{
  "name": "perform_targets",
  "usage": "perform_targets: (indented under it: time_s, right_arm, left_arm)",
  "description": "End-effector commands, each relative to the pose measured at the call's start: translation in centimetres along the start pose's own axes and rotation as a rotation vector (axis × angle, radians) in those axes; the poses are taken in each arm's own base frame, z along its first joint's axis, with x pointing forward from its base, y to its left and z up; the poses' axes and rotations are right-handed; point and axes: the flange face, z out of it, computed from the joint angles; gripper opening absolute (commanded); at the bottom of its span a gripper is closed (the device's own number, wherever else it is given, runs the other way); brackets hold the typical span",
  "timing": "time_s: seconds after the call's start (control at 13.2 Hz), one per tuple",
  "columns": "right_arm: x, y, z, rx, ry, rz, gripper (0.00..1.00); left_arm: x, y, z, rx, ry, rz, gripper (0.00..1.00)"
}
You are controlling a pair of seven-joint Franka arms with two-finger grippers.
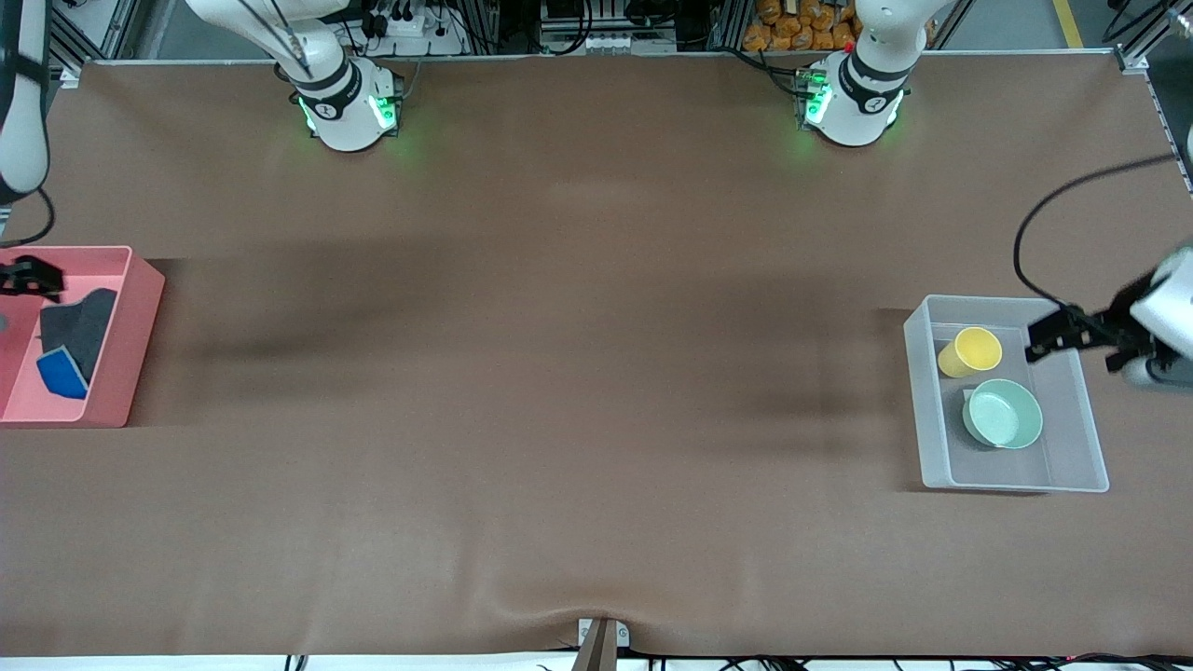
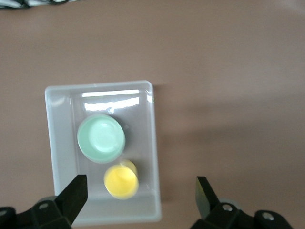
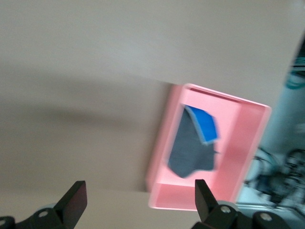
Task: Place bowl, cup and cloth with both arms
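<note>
The yellow cup [image 1: 970,351] and the mint-green bowl [image 1: 1004,414] sit in a clear plastic bin [image 1: 1079,447] at the left arm's end of the table; the bowl is nearer the front camera. Both show in the left wrist view, cup [image 2: 121,182] and bowl [image 2: 101,139]. My left gripper [image 1: 1049,340] is open and empty over the bin's edge beside the cup. The dark grey cloth [image 1: 78,328] with a blue corner lies in a pink bin [image 1: 130,354] at the right arm's end, also in the right wrist view [image 3: 190,143]. My right gripper [image 1: 28,277] is open and empty over the pink bin.
The brown table cover [image 1: 559,373] spreads between the two bins. The arm bases [image 1: 349,112] stand along the table's back edge. A black cable [image 1: 1044,214] loops from the left arm above the clear bin.
</note>
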Motion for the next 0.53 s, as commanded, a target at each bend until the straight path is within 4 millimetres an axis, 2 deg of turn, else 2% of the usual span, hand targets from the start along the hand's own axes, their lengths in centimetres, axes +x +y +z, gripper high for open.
perform_targets:
  time_s: [0.0,0.15,0.3,0.45]
  right_arm:
    - [1.3,-4.0,-2.9,0.126,0.037,0.055,1.00]
    - [2.5,-8.9,-5.8,0.141,0.028,0.082,1.00]
    - [1.9,-11.2,-8.7,0.149,0.011,0.176,1.00]
    - [1.4,-11.5,-10.6,0.152,0.011,0.223,1.00]
  left_arm:
    - [-1.6,3.0,-3.3,0.010,-0.035,-0.083,1.00]
    - [-2.6,3.6,-4.7,0.032,-0.045,-0.073,1.00]
    - [-3.0,3.8,-5.0,0.039,-0.056,-0.065,1.00]
    - [-3.4,4.1,-5.9,0.033,-0.042,-0.069,1.00]
